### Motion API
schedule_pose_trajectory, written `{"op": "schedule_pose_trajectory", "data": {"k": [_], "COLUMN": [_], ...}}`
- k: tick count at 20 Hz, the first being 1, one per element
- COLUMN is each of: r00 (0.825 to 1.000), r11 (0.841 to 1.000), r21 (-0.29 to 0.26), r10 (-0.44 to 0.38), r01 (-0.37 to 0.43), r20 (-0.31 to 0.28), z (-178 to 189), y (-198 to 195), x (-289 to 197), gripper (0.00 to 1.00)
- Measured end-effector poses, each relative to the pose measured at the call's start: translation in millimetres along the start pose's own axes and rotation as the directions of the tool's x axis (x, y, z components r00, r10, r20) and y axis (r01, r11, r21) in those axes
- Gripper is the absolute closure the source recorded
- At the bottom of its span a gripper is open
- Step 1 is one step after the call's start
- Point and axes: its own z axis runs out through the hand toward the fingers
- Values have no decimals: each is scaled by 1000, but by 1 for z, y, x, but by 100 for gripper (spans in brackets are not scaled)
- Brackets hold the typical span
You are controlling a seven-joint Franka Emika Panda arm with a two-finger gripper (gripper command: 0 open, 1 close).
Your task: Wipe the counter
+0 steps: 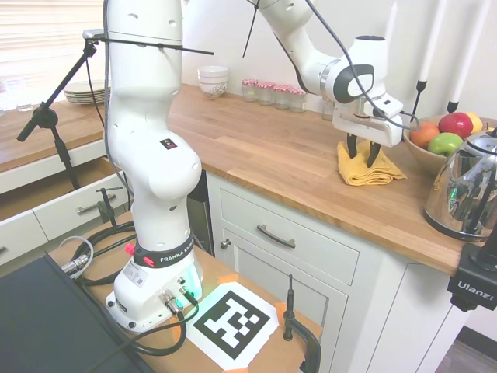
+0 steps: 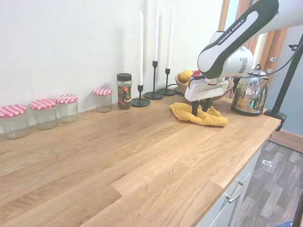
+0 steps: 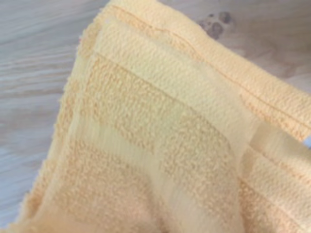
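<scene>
The long warm-brown butcher-block wooden counter (image 1: 272, 155) ran over white panelled cabinets with metal bar handles (image 1: 276, 236). Near its far end lay a crumpled yellow terry cloth (image 1: 365, 167), just in front of a wooden bowl of fruit (image 1: 443, 140) and near a shiny metal kettle (image 1: 470, 190). The arm's two-finger gripper (image 1: 361, 153) pointed down onto the cloth, its black fingers (image 2: 195, 108) spread apart and resting on or in the folds; the jaws looked released, not pinching the fabric. The wrist view was filled with the same cloth (image 3: 165, 141), ribbed bands across its weave, with pale wood grain at the edges.

"FRANKA EMIKA" was printed on the forearm (image 2: 235, 29) and again on the black ring at the arm's base. Along the wall stood glass jars with red-checked lids (image 2: 42, 111), a dark-lidded spice jar (image 2: 124, 91) and black candlesticks with white candles (image 2: 154, 61).
</scene>
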Motion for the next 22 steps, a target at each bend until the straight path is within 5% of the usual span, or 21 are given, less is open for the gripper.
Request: {"op": "schedule_pose_trajectory", "data": {"k": [16,22], "r00": [998,999], "r11": [999,999], "r21": [38,30], "r10": [37,-25], "r01": [-38,23], "r20": [41,39], "z": [-1,-2], "y": [5,-21], "x": [2,-20], "gripper": [100,100]}}
